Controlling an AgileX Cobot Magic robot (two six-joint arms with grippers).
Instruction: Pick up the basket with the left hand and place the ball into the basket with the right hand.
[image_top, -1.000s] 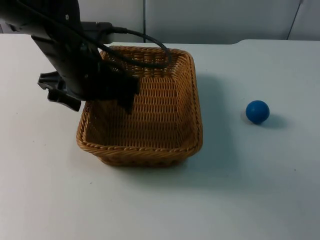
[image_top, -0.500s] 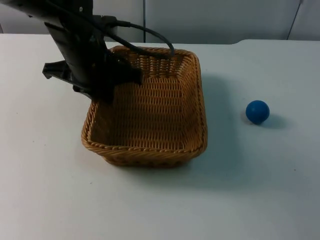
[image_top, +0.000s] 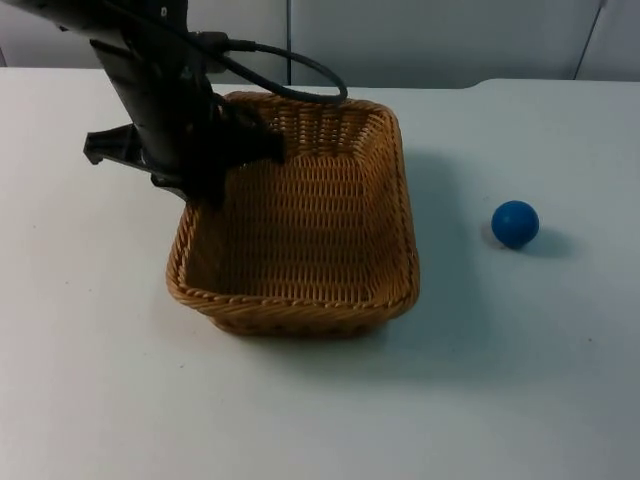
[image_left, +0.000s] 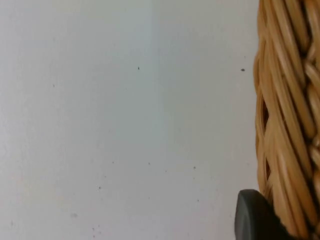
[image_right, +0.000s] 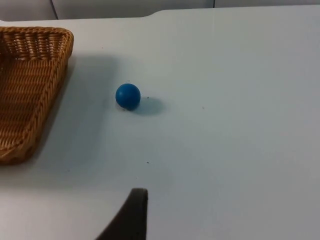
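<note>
Woven tan wicker forms the basket (image_top: 300, 235), which sits in the middle of the white table (image_top: 520, 400) with its open side up and nothing visible inside it. The left gripper (image_top: 205, 170) is at the basket's far left rim, its black body lying over that edge; the left wrist view has the braided rim (image_left: 285, 125) right against a black fingertip (image_left: 255, 220), and the fingers are pressed together on the rim. The blue ball (image_top: 515, 223) rests on the table well apart from the basket, to its right in the top view, casting a small shadow. The right wrist view looks across the table at the ball (image_right: 128, 96) and a corner of the basket (image_right: 30, 85), with one black fingertip (image_right: 131, 217) of the right gripper in sight; its state cannot be told, and the right arm waits away from the ball.
</note>
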